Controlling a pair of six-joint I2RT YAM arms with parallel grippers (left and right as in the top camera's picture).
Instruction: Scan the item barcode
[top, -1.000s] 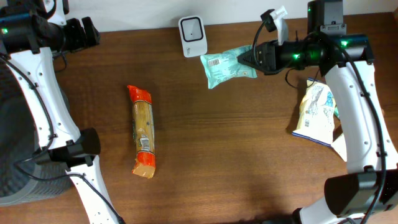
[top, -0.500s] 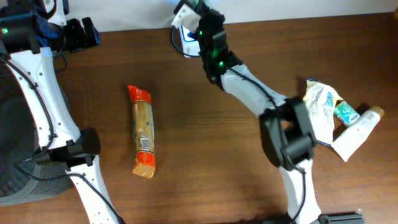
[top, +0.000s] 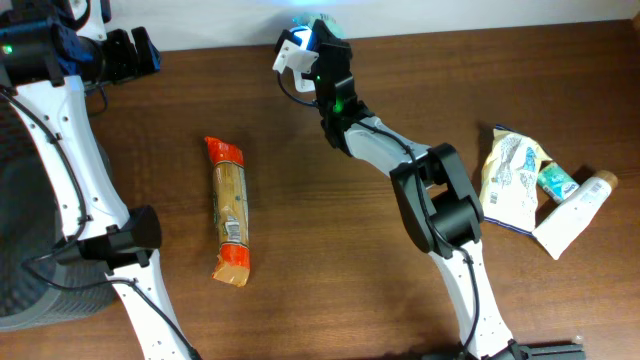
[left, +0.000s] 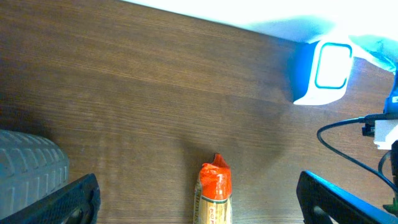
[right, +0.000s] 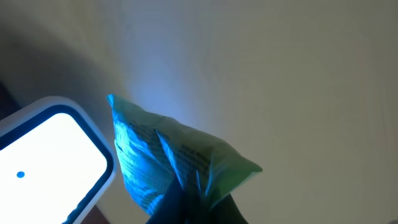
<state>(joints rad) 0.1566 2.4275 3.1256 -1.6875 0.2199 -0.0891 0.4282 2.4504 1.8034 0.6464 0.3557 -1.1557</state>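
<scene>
A teal packet (right: 168, 155) hangs by its lower edge from my right gripper (right: 194, 210), which is shut on it. The packet is held up close beside the white scanner (right: 50, 155), whose face glows bright. From above, the right arm (top: 350, 110) stretches across to the table's far edge and covers the scanner, with blue light showing at its tip. The left wrist view shows the scanner (left: 326, 71) lit blue and a corner of the packet (left: 380, 55) at the right edge. My left gripper (left: 208, 214) stands wide open and empty at the far left, well off the scanner.
An orange-ended spaghetti packet (top: 229, 210) lies left of centre, below the left gripper in its wrist view (left: 214, 190). A white snack bag (top: 508, 180), a small teal item (top: 553, 181) and a white tube (top: 572, 214) lie at the right. A grey ribbed object (left: 28, 171) sits at the left.
The right arm has swung from the right side over to the scanner with the teal packet, uncovering the items at the right. Blue light now shows at the scanner. The left arm is still.
</scene>
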